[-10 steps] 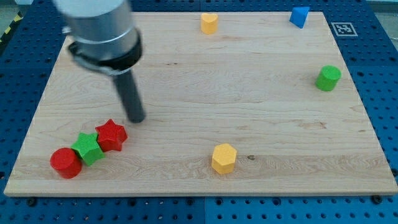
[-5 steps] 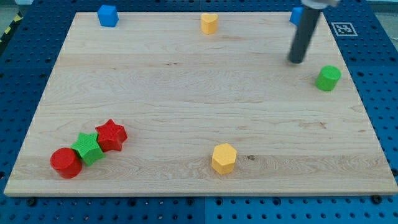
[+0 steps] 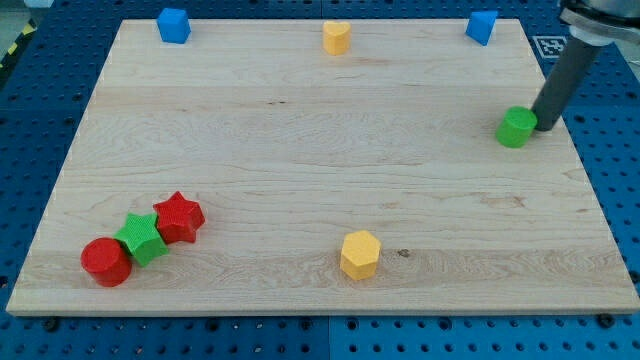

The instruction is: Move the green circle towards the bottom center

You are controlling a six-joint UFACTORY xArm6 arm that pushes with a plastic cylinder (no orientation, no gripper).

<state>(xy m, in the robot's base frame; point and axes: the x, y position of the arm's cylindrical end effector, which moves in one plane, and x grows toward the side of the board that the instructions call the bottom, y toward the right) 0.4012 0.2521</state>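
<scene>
The green circle (image 3: 517, 127) sits near the right edge of the wooden board (image 3: 300, 150), about a third of the way down. My tip (image 3: 545, 126) touches its right side, with the dark rod rising up and to the right out of view. The bottom centre of the board holds a yellow hexagon (image 3: 360, 254).
A red circle (image 3: 105, 262), a green star (image 3: 141, 238) and a red star (image 3: 179, 216) cluster at the bottom left. Along the top edge lie a blue block (image 3: 173, 24), a yellow block (image 3: 337, 37) and another blue block (image 3: 481, 26).
My tip has swept from the board's left across to the right side and now sits against the green circle's right side. The green circle has shifted slightly left.
</scene>
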